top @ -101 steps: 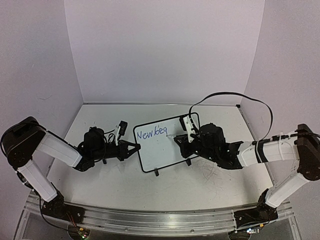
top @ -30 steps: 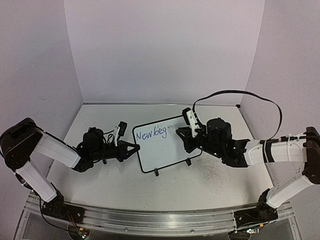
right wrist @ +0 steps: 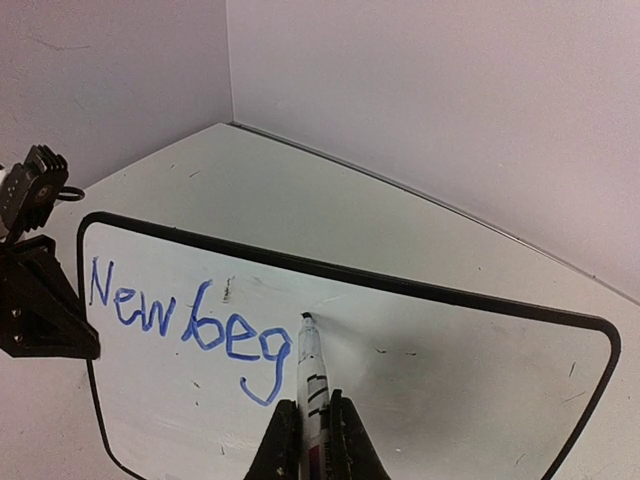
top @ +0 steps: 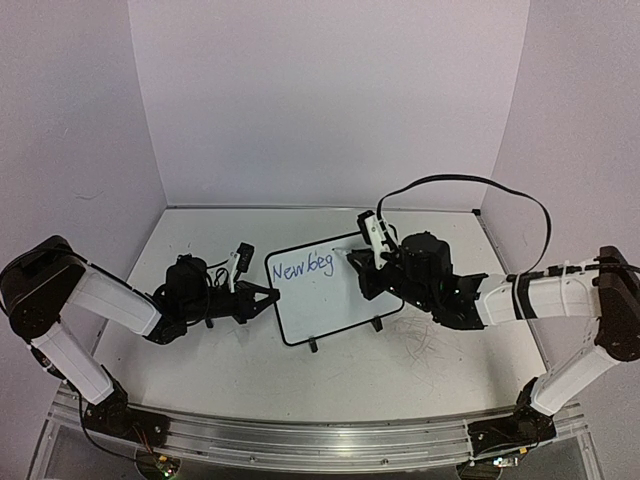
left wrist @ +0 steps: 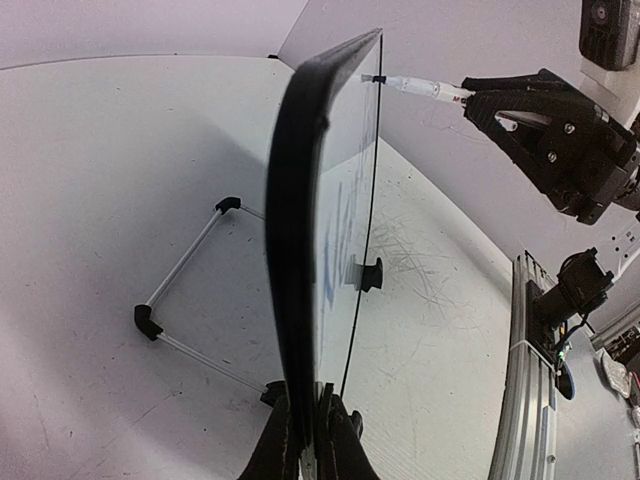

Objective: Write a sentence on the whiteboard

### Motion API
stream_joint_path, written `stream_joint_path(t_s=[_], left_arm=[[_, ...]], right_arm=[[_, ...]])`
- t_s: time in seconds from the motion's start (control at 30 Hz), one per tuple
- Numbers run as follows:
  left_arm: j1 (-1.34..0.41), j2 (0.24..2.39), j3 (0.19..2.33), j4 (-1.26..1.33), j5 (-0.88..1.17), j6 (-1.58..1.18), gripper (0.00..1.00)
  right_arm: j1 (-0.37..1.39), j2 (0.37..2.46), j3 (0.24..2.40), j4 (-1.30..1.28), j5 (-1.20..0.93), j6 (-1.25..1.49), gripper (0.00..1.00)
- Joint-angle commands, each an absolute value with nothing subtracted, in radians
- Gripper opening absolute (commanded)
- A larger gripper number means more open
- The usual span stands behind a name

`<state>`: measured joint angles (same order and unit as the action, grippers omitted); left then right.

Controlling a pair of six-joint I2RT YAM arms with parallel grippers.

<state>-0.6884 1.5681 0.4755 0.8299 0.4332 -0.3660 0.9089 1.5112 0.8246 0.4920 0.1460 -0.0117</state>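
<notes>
The right pincer (right wrist: 312, 425) is clenching a marker (right wrist: 308, 365) between its fingers, and the marker's tip is meeting the whiteboard (right wrist: 460, 370) just right of the "g". The sentence (right wrist: 205, 322), reading only "New beg" in blue, is lying on the board to the left of that tip. The left pincer (left wrist: 308, 440) is gripping the whiteboard's left edge, squeezed tight on the black frame. The board is standing tilted near the middle of the table (top: 230, 370), between the two pincers.
</notes>
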Motion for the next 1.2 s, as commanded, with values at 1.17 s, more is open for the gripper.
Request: stream_joint_path(t_s=[1.17], left_arm=[[-0.686,1.560,0.449,0.722,0.390,-0.331,0.00]], right_arm=[[0.912,1.529,0.840,0.487,0.163,0.041,0.00]])
